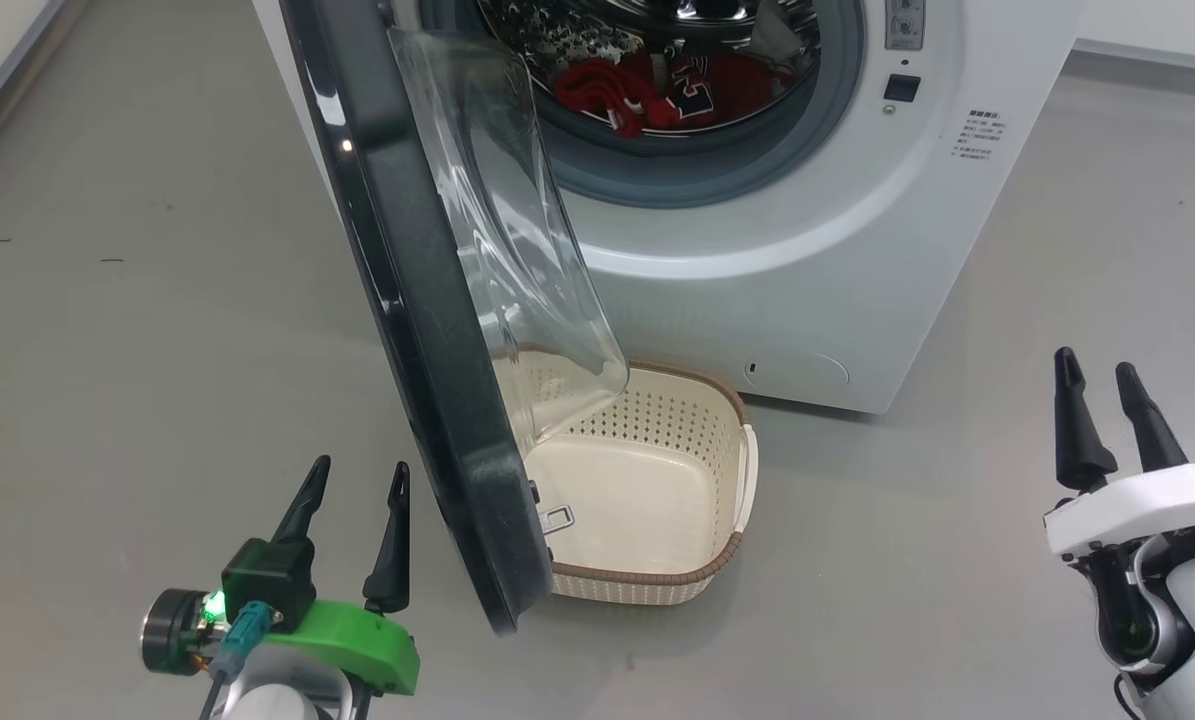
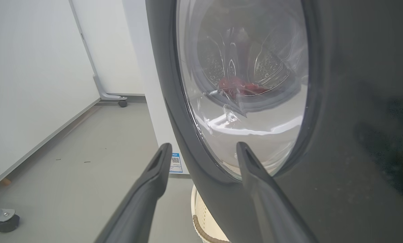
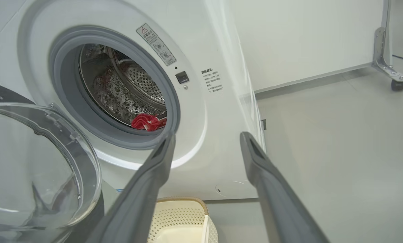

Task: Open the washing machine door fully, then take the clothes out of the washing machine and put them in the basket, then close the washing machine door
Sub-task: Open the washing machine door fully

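Observation:
The washing machine (image 1: 807, 260) stands ahead with its door (image 1: 427, 330) swung out towards me, edge-on, its clear glass bowl (image 1: 517, 220) facing the drum. Red clothes (image 1: 657, 90) lie in the bottom of the steel drum, and they show in the right wrist view too (image 3: 147, 122). The cream basket (image 1: 732, 420) sits on the floor under the door, with nothing in it. My left gripper (image 1: 352, 475) is open just left of the door's outer face (image 2: 339, 135), touching nothing. My right gripper (image 1: 1097, 368) is open at the lower right, apart from the machine (image 3: 214, 111).
Grey floor (image 1: 157, 300) spreads to the left and right of the machine. White wall panels on wheeled feet (image 2: 122, 103) (image 3: 397, 84) stand behind on both sides. The open door overhangs part of the basket (image 3: 181, 216).

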Controlling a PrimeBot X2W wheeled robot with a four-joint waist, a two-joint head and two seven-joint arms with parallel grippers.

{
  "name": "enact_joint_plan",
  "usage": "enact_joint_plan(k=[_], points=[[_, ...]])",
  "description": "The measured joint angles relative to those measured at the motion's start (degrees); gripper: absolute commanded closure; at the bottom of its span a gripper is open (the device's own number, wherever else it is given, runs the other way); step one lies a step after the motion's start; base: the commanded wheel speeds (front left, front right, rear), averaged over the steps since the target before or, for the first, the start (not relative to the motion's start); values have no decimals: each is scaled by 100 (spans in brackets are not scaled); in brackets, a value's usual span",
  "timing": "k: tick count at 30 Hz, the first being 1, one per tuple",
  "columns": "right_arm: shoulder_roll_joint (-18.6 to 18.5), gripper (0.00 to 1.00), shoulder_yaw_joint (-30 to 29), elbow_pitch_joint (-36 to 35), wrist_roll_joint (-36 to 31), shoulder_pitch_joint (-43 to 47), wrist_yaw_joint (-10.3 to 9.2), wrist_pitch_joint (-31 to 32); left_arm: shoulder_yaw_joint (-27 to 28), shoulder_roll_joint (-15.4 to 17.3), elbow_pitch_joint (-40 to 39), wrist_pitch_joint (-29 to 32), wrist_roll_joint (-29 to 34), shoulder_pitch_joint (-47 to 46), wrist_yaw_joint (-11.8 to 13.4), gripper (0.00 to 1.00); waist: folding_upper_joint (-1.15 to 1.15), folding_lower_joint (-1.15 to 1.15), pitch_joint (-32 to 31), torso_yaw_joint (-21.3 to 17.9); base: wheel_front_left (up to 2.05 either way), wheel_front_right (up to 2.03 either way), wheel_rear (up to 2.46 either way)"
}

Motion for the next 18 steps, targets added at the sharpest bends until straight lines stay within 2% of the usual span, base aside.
enact_joint_plan(k=[6, 11, 13, 18], points=[[-51, 0, 22, -91, -1187, 0, -531, 303, 8, 0, 30, 0, -7, 0, 0, 0, 0, 0, -45, 3, 0, 0, 0], [119, 0, -517, -557, -1951, 41, -943, 345, 10, 1, 63, 0, -7, 16, 0, 0, 0, 0, -131, -3, 0, 0, 0], [253, 0, -527, -644, -2095, 210, -1036, 345, 12, 1, 63, 0, -5, 30, 0, 0, 0, 0, -134, -5, 0, 0, 0], [567, 0, -511, -784, -2498, 716, -1042, 345, 15, 1, 75, 0, -5, 60, -1, 0, 0, 0, -151, -2, 0, 0, 0]])
